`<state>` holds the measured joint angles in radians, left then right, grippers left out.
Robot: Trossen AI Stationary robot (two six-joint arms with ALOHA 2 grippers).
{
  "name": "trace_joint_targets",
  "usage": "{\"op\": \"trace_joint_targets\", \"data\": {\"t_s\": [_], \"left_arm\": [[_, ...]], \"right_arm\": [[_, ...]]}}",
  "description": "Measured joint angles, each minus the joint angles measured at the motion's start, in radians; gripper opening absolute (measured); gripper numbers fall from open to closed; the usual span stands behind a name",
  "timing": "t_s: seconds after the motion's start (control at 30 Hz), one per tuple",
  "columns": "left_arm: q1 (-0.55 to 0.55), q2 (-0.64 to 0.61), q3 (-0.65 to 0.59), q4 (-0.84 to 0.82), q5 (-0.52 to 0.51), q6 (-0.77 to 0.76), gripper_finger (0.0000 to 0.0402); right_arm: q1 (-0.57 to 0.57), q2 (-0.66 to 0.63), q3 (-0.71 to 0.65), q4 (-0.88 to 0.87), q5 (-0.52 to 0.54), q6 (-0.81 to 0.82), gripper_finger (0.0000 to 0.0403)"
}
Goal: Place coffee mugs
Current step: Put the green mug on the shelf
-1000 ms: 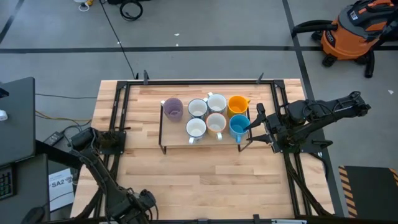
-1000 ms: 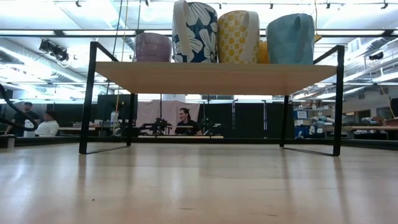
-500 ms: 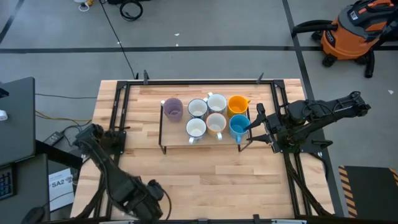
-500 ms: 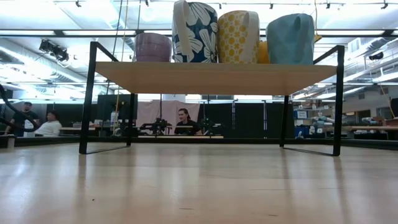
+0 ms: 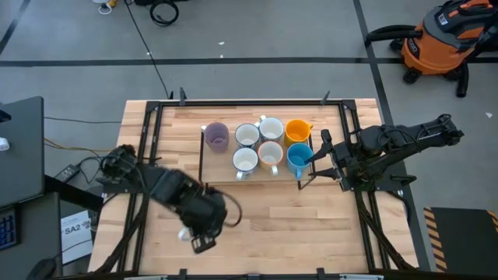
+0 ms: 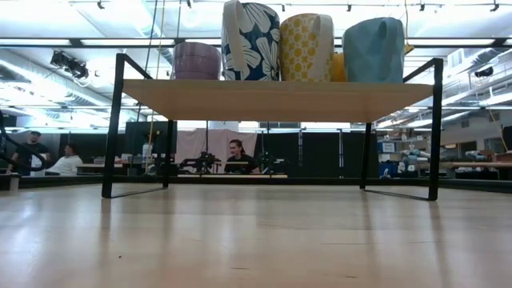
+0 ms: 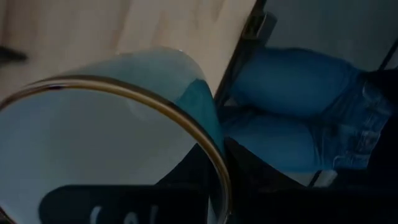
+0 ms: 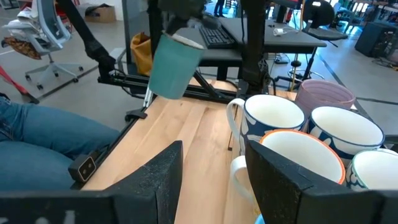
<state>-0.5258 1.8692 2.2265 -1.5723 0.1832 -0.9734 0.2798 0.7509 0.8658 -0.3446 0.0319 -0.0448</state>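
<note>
We had the left gripper (image 5: pixel 196 233) clamped on a teal mug (image 8: pixel 176 67), its rim facing the wrist. The shelf (image 5: pixel 219 172) lay well ahead of those fingers (right gripper (image 5: pixel 320 159) parked open beside it).

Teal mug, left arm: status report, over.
Left gripper shut on teal ceramic mug, above table front, short of wooden rack. Right gripper open, parked at rack's right end. Seven mugs on rack; nothing blocking approach.
</note>
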Motion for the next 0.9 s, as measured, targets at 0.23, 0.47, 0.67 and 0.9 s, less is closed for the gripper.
{"op": "trace_joint_targets", "data": {"t_s": [0.23, 0.47, 0.67, 0.9], "left_arm": [[0.122, 0.0, 0.028, 0.0, 0.001, 0.133, 0.0034], [0.205, 0.0, 0.028, 0.001, 0.001, 0.205, 0.0034], [0.26, 0.001, 0.028, 0.001, 0.001, 0.236, 0.0034], [0.283, -0.006, 0.022, 0.001, 0.005, 0.225, 0.0033]], "right_arm": [[0.0, 0.013, 0.001, -0.013, 0.0, 0.0, 0.018], [0.0, 0.056, 0.001, -0.012, 0.0, -0.001, 0.018], [0.0, 0.059, 0.001, -0.009, 0.0, -0.002, 0.018], [0.0, 0.053, 0.001, -0.009, 0.0, -0.003, 0.018]]}}
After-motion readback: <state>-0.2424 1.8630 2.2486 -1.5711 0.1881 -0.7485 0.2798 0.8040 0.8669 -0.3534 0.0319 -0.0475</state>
